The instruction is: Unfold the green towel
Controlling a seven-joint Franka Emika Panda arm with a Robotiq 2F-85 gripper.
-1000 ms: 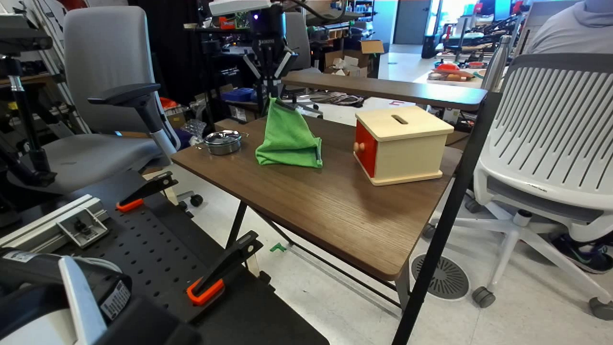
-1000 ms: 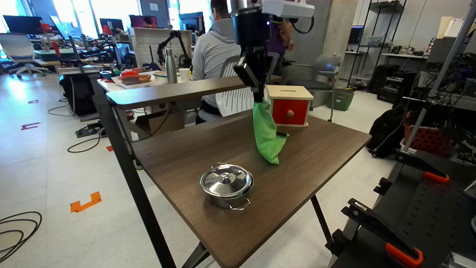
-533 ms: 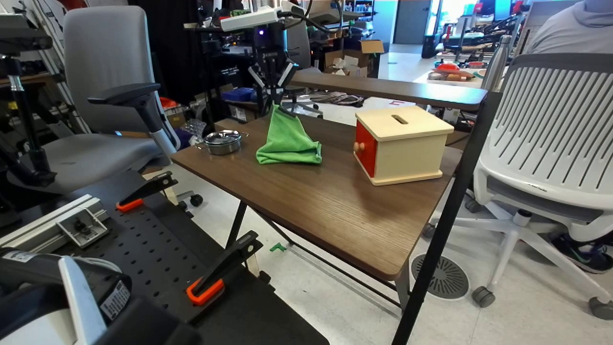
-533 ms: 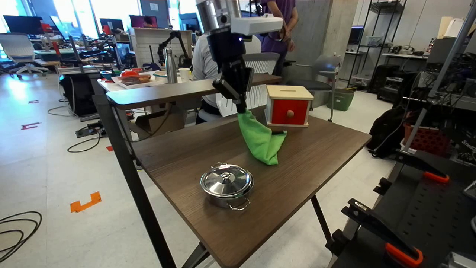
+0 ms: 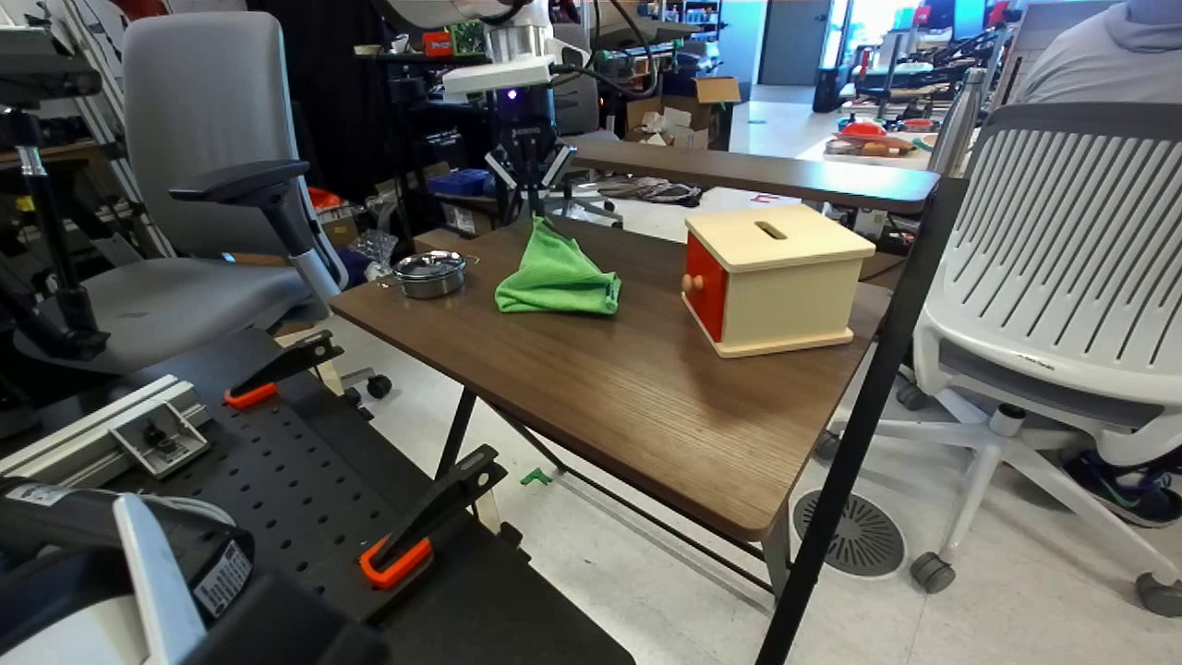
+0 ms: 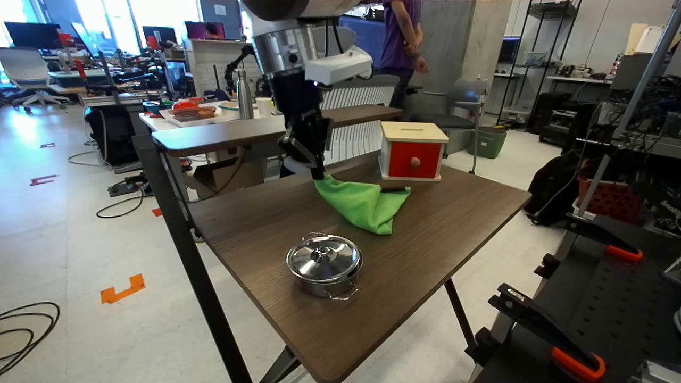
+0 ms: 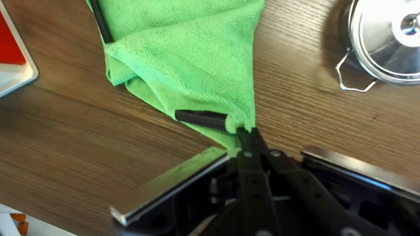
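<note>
The green towel (image 5: 559, 282) lies bunched and folded on the brown table, with one corner lifted. It also shows in an exterior view (image 6: 364, 207) and in the wrist view (image 7: 197, 62), with dark strips along parts of its edge. My gripper (image 7: 248, 129) is shut on that corner, its fingertips pinching the cloth. In both exterior views the gripper (image 5: 536, 214) (image 6: 319, 176) holds the corner a little above the table at the towel's far end. The cloth slopes from the fingertips down to the tabletop. The underside of the towel's folds is hidden.
A lidded metal pot (image 6: 324, 263) stands near the towel and shows in the wrist view (image 7: 380, 49). A wooden box with a red front (image 5: 785, 277) stands on the towel's other side. A raised shelf (image 6: 239, 133) runs along one table edge, close to the arm.
My gripper has come down, and moved left in one exterior view and slightly right in another, carrying the corner. The lifted part of the towel now stands lower and slopes more; its base has barely moved.
</note>
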